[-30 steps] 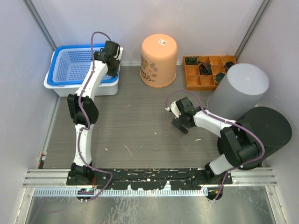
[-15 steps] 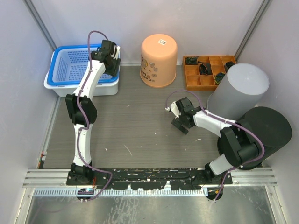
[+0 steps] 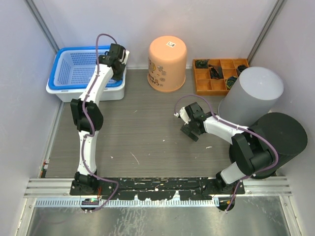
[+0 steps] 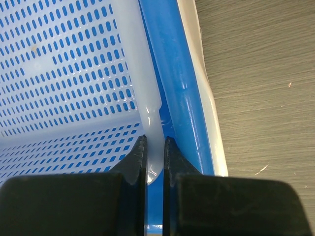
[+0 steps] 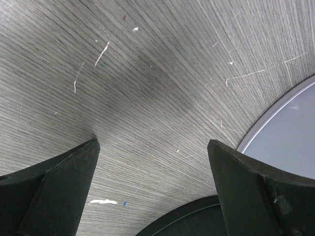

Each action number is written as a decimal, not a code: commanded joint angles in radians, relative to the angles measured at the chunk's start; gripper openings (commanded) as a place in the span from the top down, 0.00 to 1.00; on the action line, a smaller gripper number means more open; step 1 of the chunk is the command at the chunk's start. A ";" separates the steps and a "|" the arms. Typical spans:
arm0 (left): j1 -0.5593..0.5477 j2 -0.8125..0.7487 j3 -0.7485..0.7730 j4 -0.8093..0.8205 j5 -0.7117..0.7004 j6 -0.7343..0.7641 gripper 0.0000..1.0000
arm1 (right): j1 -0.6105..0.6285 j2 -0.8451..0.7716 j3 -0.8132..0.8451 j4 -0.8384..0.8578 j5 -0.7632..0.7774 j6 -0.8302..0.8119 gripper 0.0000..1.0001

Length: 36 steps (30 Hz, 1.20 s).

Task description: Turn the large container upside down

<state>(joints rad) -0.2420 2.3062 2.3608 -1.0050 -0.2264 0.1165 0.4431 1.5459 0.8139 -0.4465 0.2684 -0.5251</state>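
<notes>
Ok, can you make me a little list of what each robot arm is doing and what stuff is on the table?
Left pincer: shut on the side wall of the blue and white holey plastic basket
Right pincer: open, holding nothing, above the grey wood-grain table
Basket: right way up, far left corner
Orange plastic bucket: bottom up, far middle
Wooden tray with compartments: far right, small dark things inside
Grey round bin and black round bin: right side
</notes>
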 commanded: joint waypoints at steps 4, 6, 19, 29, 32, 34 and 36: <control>0.039 0.044 -0.007 -0.170 0.074 0.077 1.00 | -0.004 0.113 -0.081 0.040 -0.058 0.033 0.00; 0.041 0.002 0.098 -0.227 0.100 0.085 1.00 | -0.004 0.117 -0.086 0.050 -0.019 0.032 0.00; 0.043 -0.443 0.298 -0.216 0.171 0.259 1.00 | -0.004 0.150 -0.093 0.091 0.065 0.037 0.00; 0.023 -0.627 0.294 -0.192 0.203 0.311 1.00 | -0.006 0.176 -0.099 0.140 0.158 0.035 0.00; 0.017 -0.644 0.361 -0.187 0.240 0.303 1.00 | -0.009 0.186 -0.102 0.151 0.180 0.031 0.00; 0.004 -0.653 0.399 -0.216 0.300 0.287 1.00 | -0.011 0.196 -0.110 0.170 0.205 0.022 0.00; -0.028 -0.696 0.365 -0.218 0.334 0.273 1.00 | -0.024 0.208 -0.111 0.183 0.227 0.020 0.00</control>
<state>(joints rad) -0.2333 1.6665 2.7140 -1.2648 0.0185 0.4091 0.4488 1.6363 0.7921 -0.1909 0.5541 -0.5358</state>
